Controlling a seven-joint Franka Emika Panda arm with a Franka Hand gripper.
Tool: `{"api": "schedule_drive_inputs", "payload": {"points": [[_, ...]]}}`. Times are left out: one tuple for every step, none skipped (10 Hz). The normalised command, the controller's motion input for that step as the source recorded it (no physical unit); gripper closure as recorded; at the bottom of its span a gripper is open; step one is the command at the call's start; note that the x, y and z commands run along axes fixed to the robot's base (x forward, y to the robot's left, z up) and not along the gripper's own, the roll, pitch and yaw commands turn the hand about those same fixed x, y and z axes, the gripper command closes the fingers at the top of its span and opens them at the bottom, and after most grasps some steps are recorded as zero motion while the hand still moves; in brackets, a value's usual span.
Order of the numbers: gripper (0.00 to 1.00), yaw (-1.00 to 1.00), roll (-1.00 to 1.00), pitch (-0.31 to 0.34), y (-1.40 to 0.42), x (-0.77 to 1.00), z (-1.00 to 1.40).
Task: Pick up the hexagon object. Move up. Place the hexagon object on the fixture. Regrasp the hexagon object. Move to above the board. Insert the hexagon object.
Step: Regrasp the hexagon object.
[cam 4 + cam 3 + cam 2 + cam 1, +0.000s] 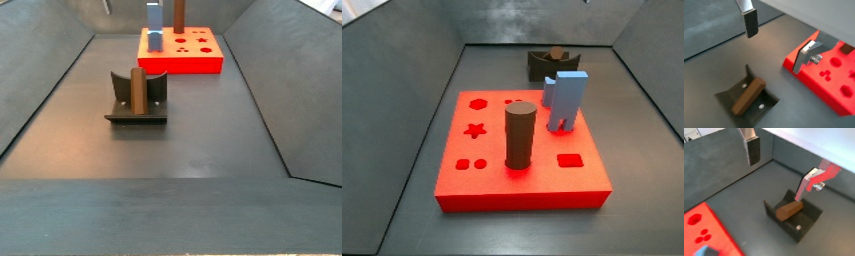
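1. The gripper (784, 165) hangs above the fixture (807, 220). Its two fingers stand wide apart, with nothing between them. In a wrist view one finger (753, 150) is a silver plate with a dark pad, and the second finger (807, 185) carries a red part and a screw.
2. The hexagon object (789, 209) lies tilted in the fixture's notch. The gripper does not touch it. In another wrist view the same rod (749, 96) slants across the fixture (732, 97).
3. In a side view the hexagon object (138, 87) leans against the fixture's upright, left of centre, and the fixture (135, 112) sits on the dark floor.
4. The board (496, 185) fills the middle of a side view. A thick brown round cylinder (521, 136) and a light-blue block (565, 100) stand in it.
5. From that side the blue block partly hides the fixture (543, 65) at upper centre.
6. In both wrist views the board (821, 82) lies well apart from the fixture.
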Motion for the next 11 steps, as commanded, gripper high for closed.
{"api": "schedule_drive_inputs", "payload": {"points": [[0.0, 0.02, 1.0, -0.02, -0.02, -0.02, 0.0], [0.0, 0.02, 1.0, -0.018, -0.02, -0.02, 0.01], [0.0, 0.02, 1.0, -0.013, -0.02, -0.01, 0.01], [0.0, 0.02, 1.0, -0.008, -0.02, 0.01, 0.01], [0.0, 0.02, 1.0, 0.001, -0.02, 0.02, -0.01], [0.0, 0.02, 1.0, 0.006, -0.02, 0.03, -0.02], [0.0, 0.02, 1.0, 0.022, -0.03, 0.05, -0.02], [0.0, 0.03, 1.0, 0.035, -0.03, 0.06, -0.02], [0.0, 0.03, 1.0, 0.052, -0.03, 0.07, -0.02], [0.0, 0.04, 1.0, 0.072, -0.03, 0.08, -0.02], [0.0, 0.06, 1.0, 0.109, -0.04, 0.1, -0.02]]}}
